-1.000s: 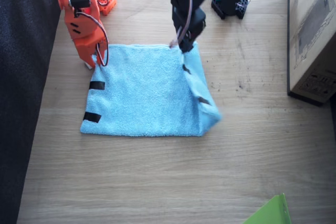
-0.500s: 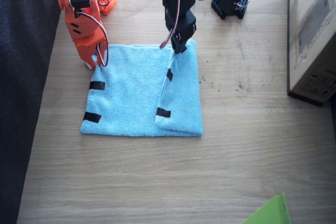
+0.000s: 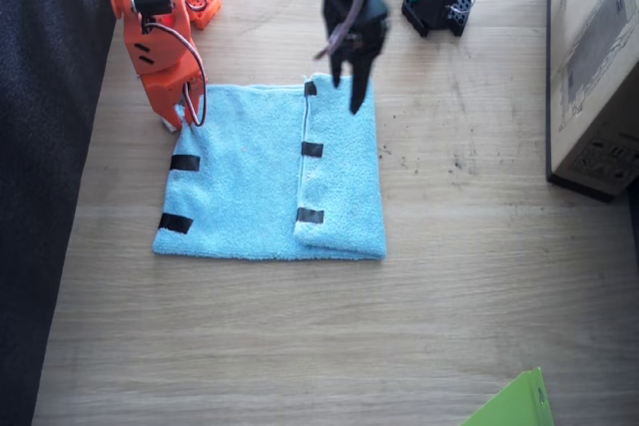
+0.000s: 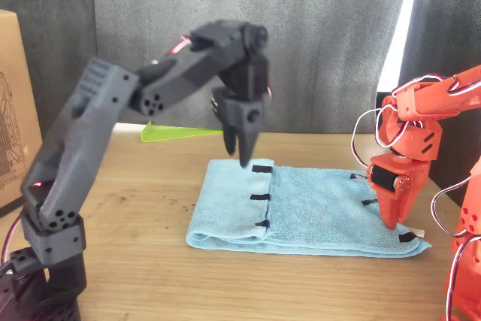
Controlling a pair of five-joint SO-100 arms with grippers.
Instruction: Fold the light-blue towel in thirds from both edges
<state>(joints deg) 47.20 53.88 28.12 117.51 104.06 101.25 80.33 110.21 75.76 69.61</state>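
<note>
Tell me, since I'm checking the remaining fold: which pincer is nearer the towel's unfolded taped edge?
Right. The right pincer sits at that unfolded taped edge; the left pincer hovers above the folded flap.

My right claw (image 3: 183, 112) hides the blue towel's (image 3: 240, 177) far corner, so I cannot see if it is pinching. The cardboard box (image 3: 594, 67) and green sheet (image 3: 514, 404) run off the picture's edge.

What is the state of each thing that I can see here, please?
light-blue towel: flat on the table, one third folded over.
folded edge: lies on top, tape strips up.
other edge: not yet folded.
left gripper: open, above the towel, holding nothing.
right gripper: down at the towel's corner; grip unclear.
</note>
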